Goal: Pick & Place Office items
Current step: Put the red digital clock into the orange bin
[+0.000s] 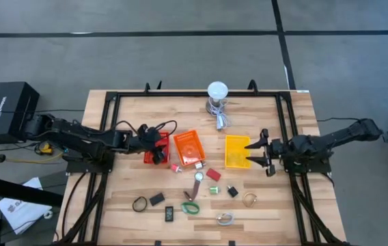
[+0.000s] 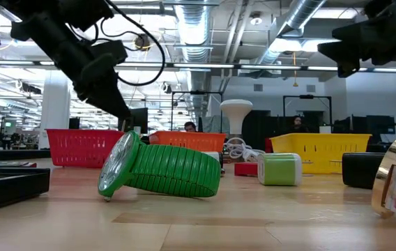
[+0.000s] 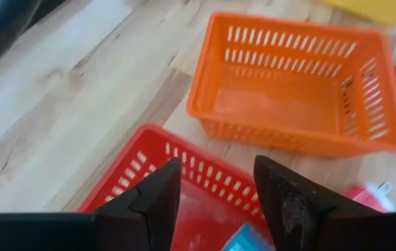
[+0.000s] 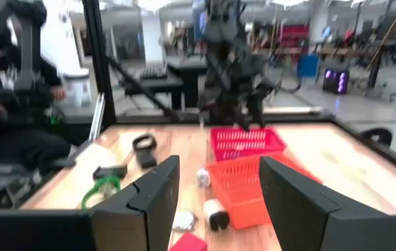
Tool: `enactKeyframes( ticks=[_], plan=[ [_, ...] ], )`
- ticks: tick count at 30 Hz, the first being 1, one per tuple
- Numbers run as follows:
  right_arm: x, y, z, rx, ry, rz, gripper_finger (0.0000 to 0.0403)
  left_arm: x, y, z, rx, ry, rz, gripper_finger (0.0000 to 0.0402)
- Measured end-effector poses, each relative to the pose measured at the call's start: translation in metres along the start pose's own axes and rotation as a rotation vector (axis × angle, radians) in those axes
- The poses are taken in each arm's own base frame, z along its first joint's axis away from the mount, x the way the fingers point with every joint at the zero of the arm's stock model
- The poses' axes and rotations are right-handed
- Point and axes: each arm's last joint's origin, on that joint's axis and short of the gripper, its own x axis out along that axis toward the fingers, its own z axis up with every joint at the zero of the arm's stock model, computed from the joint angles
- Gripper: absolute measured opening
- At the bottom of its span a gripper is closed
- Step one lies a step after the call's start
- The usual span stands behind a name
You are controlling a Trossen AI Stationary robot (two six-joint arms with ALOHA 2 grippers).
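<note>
My left gripper [image 1: 158,145] hangs open and empty over the red mesh basket [image 1: 150,152]; its fingers [image 3: 157,195] stand above the basket's inside [image 3: 198,209], where a blue bit [image 3: 243,240] lies. My right gripper [image 1: 254,153] is open and empty, raised by the right side of the yellow basket [image 1: 237,150]. The office items lie loose on the near half of the table: a black ring [image 1: 139,203], black blocks [image 1: 156,199], a green ring [image 1: 190,208], a red bit [image 1: 213,174], a green bit [image 1: 214,189] and a metal clip [image 1: 225,219].
The orange basket [image 1: 188,148] stands between the red and yellow ones. A white-domed lamp [image 1: 217,92] with a cable stands at the far edge. A black frame [image 1: 112,102] runs around the table top. In the low view a green band [image 2: 160,171] lies close to the camera.
</note>
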Motion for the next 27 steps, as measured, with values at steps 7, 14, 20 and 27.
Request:
enactKeyframes(
  ticks=[7,14,20,27],
  plan=[
    [0.032,0.015,0.018,-0.037,0.121,0.038,0.0188,0.0,-0.002,0.006,-0.01,-0.059,-0.024,0.017],
    [0.074,0.035,0.017,-0.087,0.281,0.072,0.0188,-0.001,-0.004,0.009,-0.019,-0.089,-0.036,0.016],
    [0.114,0.045,0.019,-0.143,0.487,0.054,0.0188,-0.001,-0.004,0.009,-0.02,-0.091,-0.037,0.015],
    [0.159,0.046,0.01,-0.098,0.644,-0.014,0.019,-0.001,-0.004,0.01,-0.023,-0.097,-0.04,0.0141]
  ],
)
